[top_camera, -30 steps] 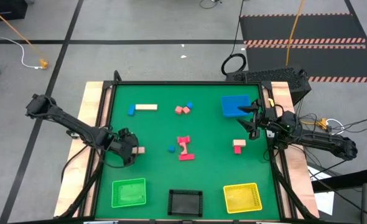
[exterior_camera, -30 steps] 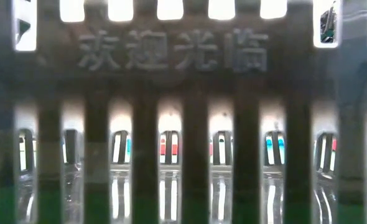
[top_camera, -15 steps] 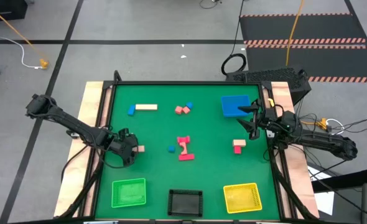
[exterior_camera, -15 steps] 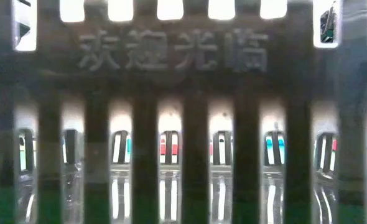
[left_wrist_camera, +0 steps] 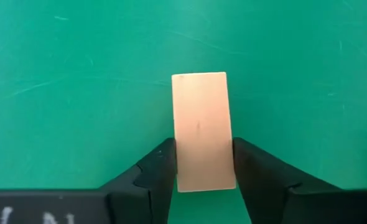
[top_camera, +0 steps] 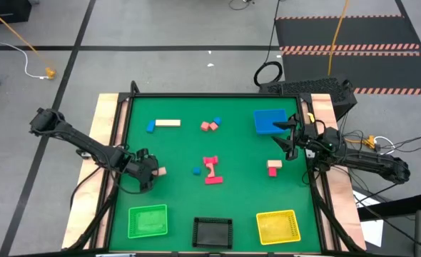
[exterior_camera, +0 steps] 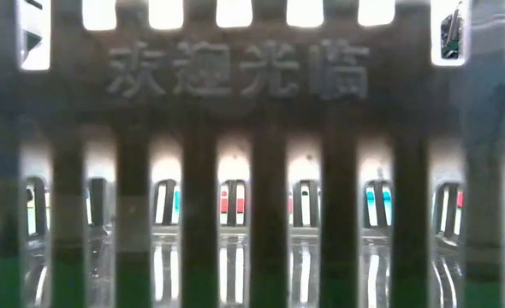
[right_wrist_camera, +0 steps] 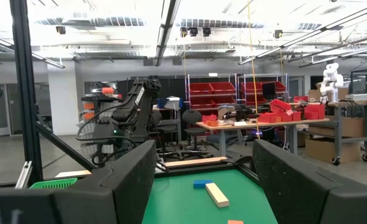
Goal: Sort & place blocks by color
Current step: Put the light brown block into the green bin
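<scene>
My left gripper (top_camera: 149,172) is low over the mat's left side, shut on a tan bare-wood block (left_wrist_camera: 201,127) that also shows in the high view (top_camera: 160,171). My right gripper (top_camera: 287,139) hovers open near the right edge beside the flat blue tray (top_camera: 270,121), holding nothing; its fingers are spread wide in its wrist view (right_wrist_camera: 205,155). Other blocks lie flat on the mat: a blue block (top_camera: 151,126) and a tan bar (top_camera: 168,123), pink and blue pieces (top_camera: 210,125), a red cluster (top_camera: 211,170), a small blue piece (top_camera: 196,170), and a red and tan pair (top_camera: 274,168). My left gripper pinches the tan block between its two fingers (left_wrist_camera: 162,168), which lie on the two long sides at the end nearest the wrist (left_wrist_camera: 203,177). The block's other end sticks out beyond the fingertips. The fingers come from above, pointing down; whether the block is off the mat, I cannot tell.
Three mesh trays stand along the near edge: green (top_camera: 148,220), black (top_camera: 212,232) and yellow (top_camera: 277,226). The black tray's slotted wall (exterior_camera: 252,154) fills the low view. Wooden table borders run along the left and right. Bare green mat lies between the block groups.
</scene>
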{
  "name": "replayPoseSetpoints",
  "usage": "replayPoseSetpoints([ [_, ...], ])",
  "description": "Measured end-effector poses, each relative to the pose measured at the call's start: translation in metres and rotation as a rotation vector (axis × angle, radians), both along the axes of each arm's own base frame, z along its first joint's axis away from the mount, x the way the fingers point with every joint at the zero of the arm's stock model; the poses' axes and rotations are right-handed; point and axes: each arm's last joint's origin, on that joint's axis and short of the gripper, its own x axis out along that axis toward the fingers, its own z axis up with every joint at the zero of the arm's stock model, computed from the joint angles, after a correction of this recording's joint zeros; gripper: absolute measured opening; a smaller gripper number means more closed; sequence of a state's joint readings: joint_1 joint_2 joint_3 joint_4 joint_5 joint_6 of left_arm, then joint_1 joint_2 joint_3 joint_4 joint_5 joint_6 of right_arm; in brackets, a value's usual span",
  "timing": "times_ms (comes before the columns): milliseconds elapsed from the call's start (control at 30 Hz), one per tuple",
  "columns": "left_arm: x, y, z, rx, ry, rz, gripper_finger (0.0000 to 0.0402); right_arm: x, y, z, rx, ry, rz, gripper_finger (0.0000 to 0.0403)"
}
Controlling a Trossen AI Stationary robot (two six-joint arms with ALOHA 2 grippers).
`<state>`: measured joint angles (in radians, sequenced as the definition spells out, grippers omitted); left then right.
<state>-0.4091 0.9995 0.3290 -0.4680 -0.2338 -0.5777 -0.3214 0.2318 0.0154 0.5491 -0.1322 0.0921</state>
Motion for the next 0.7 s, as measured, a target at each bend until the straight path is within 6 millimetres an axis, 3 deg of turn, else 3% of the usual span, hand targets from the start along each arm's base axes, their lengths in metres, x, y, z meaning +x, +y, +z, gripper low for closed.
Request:
replayPoseSetpoints([
  [267,0.009,-0.004,-0.014,0.037,0.06,0.011,0.0195,0.0,0.0,0.0,0.0,0.0,0.0,0.0258],
  [500,0.015,-0.005,-0.012,0.02,-0.022,0.042,0.0133,0.0,0.0,0.0,0.0,0.0,0.0,0.0258],
  [700,0.023,-0.008,-0.002,-0.037,-0.12,0.074,0.0132,0.0,0.0,0.0,0.0,0.001,0.0,0.0258],
])
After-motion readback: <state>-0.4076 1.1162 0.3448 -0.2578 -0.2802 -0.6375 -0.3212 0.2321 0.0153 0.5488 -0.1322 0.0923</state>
